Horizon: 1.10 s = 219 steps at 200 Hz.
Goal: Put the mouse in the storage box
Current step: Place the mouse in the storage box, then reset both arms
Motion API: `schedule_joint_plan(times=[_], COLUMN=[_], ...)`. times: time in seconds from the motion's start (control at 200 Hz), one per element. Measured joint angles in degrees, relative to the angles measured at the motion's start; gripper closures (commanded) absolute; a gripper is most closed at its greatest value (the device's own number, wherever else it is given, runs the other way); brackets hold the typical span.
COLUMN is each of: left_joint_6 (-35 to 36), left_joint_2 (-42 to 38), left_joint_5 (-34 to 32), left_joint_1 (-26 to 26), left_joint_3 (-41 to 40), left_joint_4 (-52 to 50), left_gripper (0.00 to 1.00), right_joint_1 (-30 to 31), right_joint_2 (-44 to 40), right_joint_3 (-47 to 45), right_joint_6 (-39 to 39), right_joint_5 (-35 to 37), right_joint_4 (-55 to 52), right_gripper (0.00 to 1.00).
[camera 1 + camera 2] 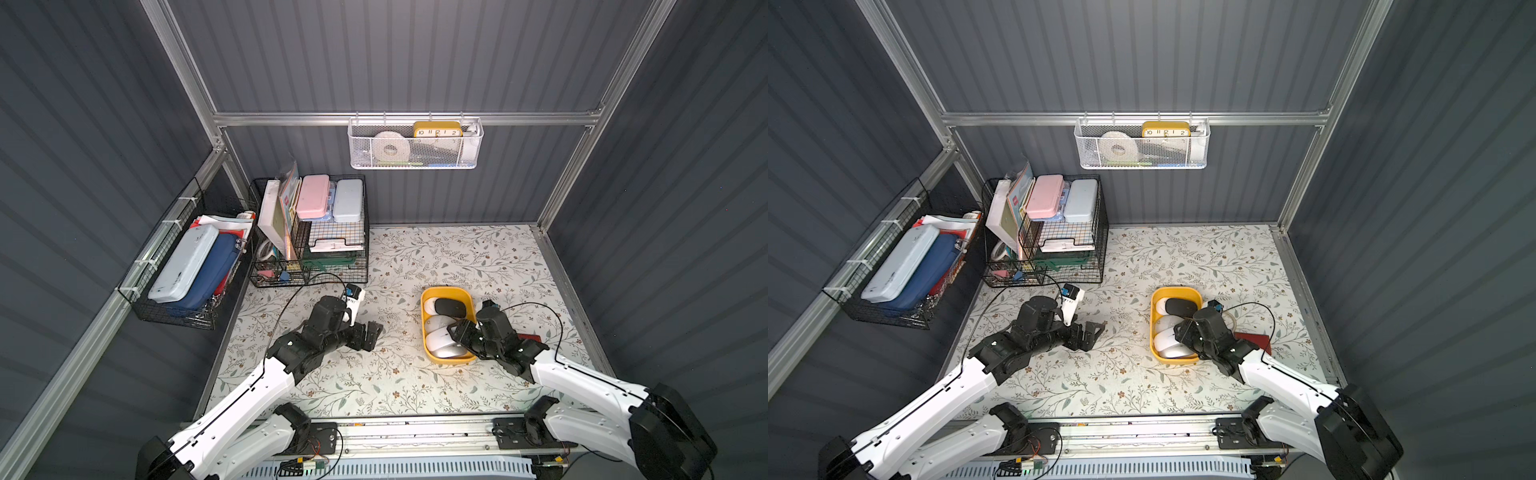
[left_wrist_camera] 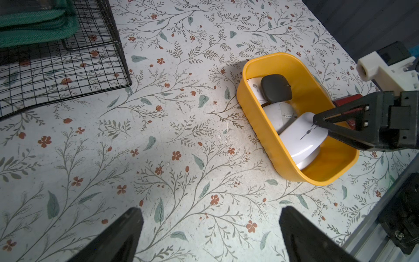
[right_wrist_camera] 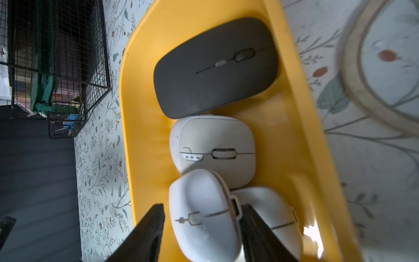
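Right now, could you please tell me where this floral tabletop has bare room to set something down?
Bare: the stretch between the open left gripper and the mustard-yellow plastic tub, and the back strip beside the black wire rack, behind the tub. Crowded: the tub, holding several mice with the right gripper over them.

Overhead light brightens the floral tabletop [image 1: 457, 257]; corrugated walls [image 1: 415, 62] are dim. Right wrist view: tape ring [image 3: 350, 74] defocused, glare spot in the storage box [image 3: 140, 113].
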Motion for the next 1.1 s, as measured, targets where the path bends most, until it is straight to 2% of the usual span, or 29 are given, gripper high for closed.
schedule_joint_plan(times=[0.4,0.67,0.796,1.096], left_joint_6=[0.0,-0.3,-1.0,-2.5], left_joint_2=[-0.1,-1.2,-2.5,-5.1], left_joint_5=[-0.7,-3.0,-7.3,-25.4], left_joint_1=[0.0,0.0,0.0,0.0], left_joint_3=[-0.2,-0.2,-0.7,-4.7], left_joint_4=[0.0,-0.2,-0.4,-0.8], left_gripper=[0.01,0.01,0.01,0.01], right_joint_1=[0.0,-0.5,-2.1,-8.7], right_joint_2=[-6.0,-9.1,-10.0,-10.3], right_joint_3=[4.6,8.5,10.0,10.5], right_joint_6=[-6.5,-16.3,-21.9,-32.1], right_joint_5=[9.6,17.6,21.2,28.4], right_joint_4=[-6.3,-7.1,-6.7,-4.4], right_gripper=[0.36,0.31,0.29,0.21])
